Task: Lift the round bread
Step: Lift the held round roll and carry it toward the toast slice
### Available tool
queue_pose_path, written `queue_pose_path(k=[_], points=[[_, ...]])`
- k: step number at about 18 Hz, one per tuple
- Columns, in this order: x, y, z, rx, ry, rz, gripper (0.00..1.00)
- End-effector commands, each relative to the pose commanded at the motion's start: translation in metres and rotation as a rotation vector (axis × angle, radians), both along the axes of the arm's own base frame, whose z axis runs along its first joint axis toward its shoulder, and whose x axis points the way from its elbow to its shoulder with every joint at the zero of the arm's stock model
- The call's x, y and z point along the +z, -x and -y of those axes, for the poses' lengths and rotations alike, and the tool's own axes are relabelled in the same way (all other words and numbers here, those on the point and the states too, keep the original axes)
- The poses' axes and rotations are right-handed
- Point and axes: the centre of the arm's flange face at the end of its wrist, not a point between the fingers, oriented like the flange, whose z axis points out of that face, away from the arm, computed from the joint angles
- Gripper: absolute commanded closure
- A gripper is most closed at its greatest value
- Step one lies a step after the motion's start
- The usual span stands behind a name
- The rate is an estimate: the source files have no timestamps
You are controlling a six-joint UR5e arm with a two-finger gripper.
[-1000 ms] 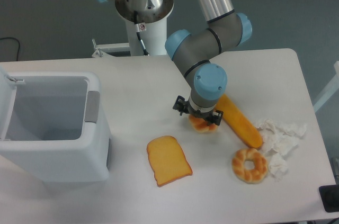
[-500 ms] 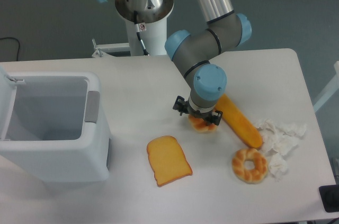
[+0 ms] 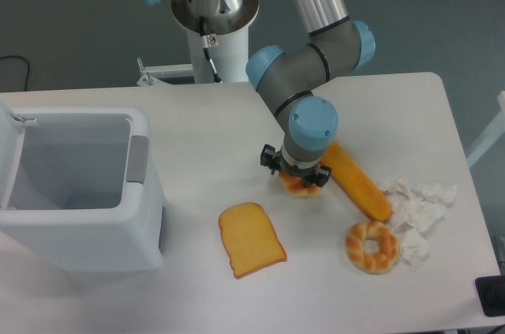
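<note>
Arm reaches down from the top of frame to mid-table. The gripper point(image 3: 297, 180) sits directly over the round bread point(image 3: 297, 187), which lies on the white table point(image 3: 197, 136) near the middle, a bit right of centre. About half of the bun shows under the wrist housing. Black finger parts stick out on either side of the bun, low and close to it, but the wrist hides the tips: cannot tell if they are pressed on the bun or just around it.

Just to the bun's right, a baguette point(image 3: 355, 181) lies diagonally, its upper end tucked behind the wrist, close to the bun; contact between them unclear. Ring-shaped bread point(image 3: 372, 246) with a hole sits lower right, apart from the bun, its right side against crumpled white paper point(image 3: 416, 206). The baguette's lower tip reaches that paper too. Toast slice point(image 3: 251, 238) lies flat, below-left of the bun, apart from it.

Left side: a white bin point(image 3: 75, 192) with its lid open at the far left edge. What shows of the interior is bare walls and floor, with no items visible in it; the near wall hides part of the bottom.
</note>
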Motion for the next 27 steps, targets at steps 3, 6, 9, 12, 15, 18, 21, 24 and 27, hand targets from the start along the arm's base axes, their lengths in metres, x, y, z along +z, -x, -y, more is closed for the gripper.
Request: queue_pose_path(k=[3, 6, 9, 12, 15, 18, 21, 24, 27], points=[[0.001, 0.000, -0.001, -0.003, -0.001, -0.003, 0.35], [0.004, 0.002, -0.002, 0.000, -0.004, -0.009, 0.52], [0.007, 0.004, -0.002, 0.001, -0.007, -0.014, 0.73], [0.011, 0.004, -0.004, -0.002, -0.012, -0.020, 0.93], [0.020, 0.007, -0.006, -0.002, -0.023, -0.034, 0.93], [0.045, 0.006, -0.020, -0.026, -0.053, -0.075, 0.93], [0.075, 0.005, -0.042, -0.055, -0.092, -0.123, 0.93], [0.110, 0.000, -0.068, -0.093, -0.144, -0.175, 0.93], [0.153, -0.013, -0.088, -0.134, -0.216, -0.223, 0.93]])
